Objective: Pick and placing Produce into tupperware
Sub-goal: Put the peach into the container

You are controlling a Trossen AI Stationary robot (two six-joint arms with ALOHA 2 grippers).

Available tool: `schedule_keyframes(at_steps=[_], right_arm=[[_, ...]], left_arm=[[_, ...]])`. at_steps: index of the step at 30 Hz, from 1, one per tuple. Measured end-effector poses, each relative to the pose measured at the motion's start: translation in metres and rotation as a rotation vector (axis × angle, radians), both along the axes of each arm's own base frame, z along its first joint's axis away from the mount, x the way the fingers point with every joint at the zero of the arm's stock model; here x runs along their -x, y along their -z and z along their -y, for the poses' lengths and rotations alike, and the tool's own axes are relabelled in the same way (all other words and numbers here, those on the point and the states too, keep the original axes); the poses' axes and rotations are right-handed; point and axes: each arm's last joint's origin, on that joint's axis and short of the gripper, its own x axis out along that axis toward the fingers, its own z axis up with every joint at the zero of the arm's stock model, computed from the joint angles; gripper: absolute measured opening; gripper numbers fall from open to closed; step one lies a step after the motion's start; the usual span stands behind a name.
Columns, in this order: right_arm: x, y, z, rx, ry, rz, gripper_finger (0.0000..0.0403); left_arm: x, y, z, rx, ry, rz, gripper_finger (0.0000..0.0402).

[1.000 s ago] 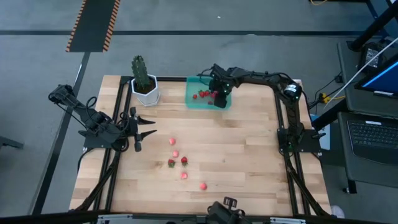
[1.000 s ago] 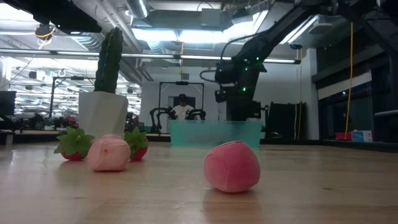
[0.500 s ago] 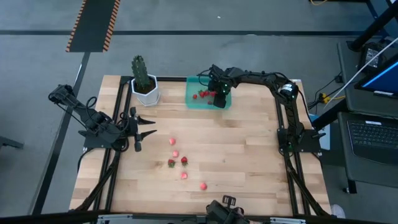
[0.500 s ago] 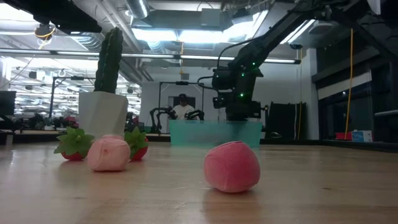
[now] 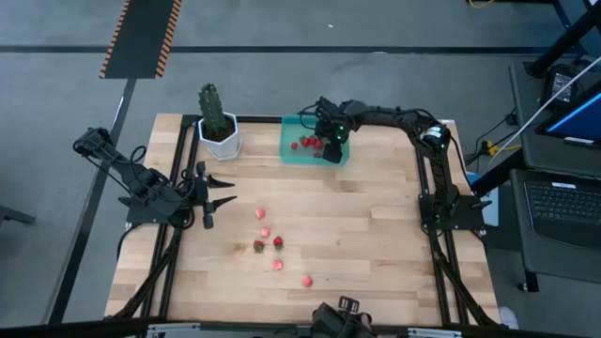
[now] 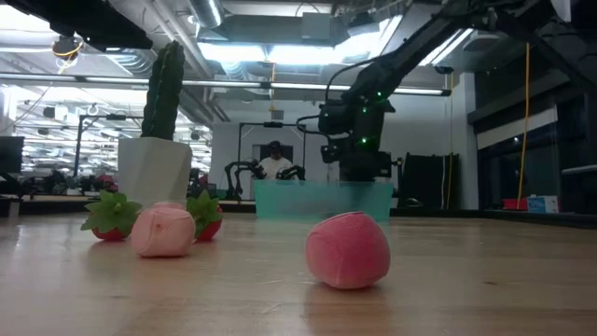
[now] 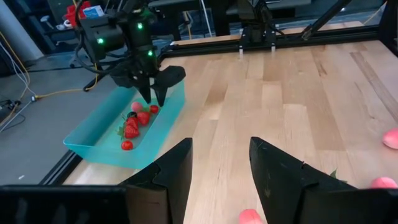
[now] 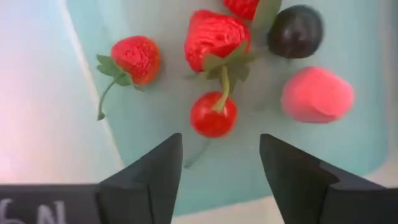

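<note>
Fingers of the right gripper (image 8: 219, 165) stand apart, empty, above a red cherry (image 8: 213, 116) inside the teal tupperware (image 5: 315, 153), near its wall. Left gripper (image 5: 225, 194) waits parted over bare tabletop (image 5: 376, 225).

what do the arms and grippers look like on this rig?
Both arms are matte black with jointed links and loose black cables. The right gripper has two slim tapered black fingers below a boxy wrist lit by green LEDs. The left gripper has the same pointed black fingers; up close they look broad and flat.

The right pincer (image 5: 331, 148) hides part of the tupperware (image 5: 293, 155); one strawberry (image 8: 244, 7) is edge-cropped, perhaps half.
</note>
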Motion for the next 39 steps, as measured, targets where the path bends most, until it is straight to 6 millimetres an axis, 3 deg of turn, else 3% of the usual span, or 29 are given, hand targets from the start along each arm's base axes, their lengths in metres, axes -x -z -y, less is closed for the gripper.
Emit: schedule_keyframes(at_steps=[9,16,27,33,39], right_arm=[[-0.008,-0.045,0.004,-0.011,0.039,0.000,0.0228],[-0.010,-0.080,-0.008,-0.009,0.027,0.006,0.0228],[0.004,-0.137,-0.074,0.046,0.006,0.173,0.0228],[0.000,-0.141,-0.123,0.042,-0.076,0.237,0.0228],[-0.010,-0.129,-0.171,-0.003,-0.113,0.265,0.0228]], left_arm=[[0.000,0.000,0.000,0.013,-0.004,0.004,0.0152],[0.000,0.000,0.000,0.013,-0.004,0.004,0.0152],[0.000,0.000,0.000,0.011,-0.003,0.004,0.0152],[0.000,0.000,0.000,0.012,-0.003,0.004,0.0152],[0.000,0.000,0.001,0.036,0.043,-0.007,0.0152]])
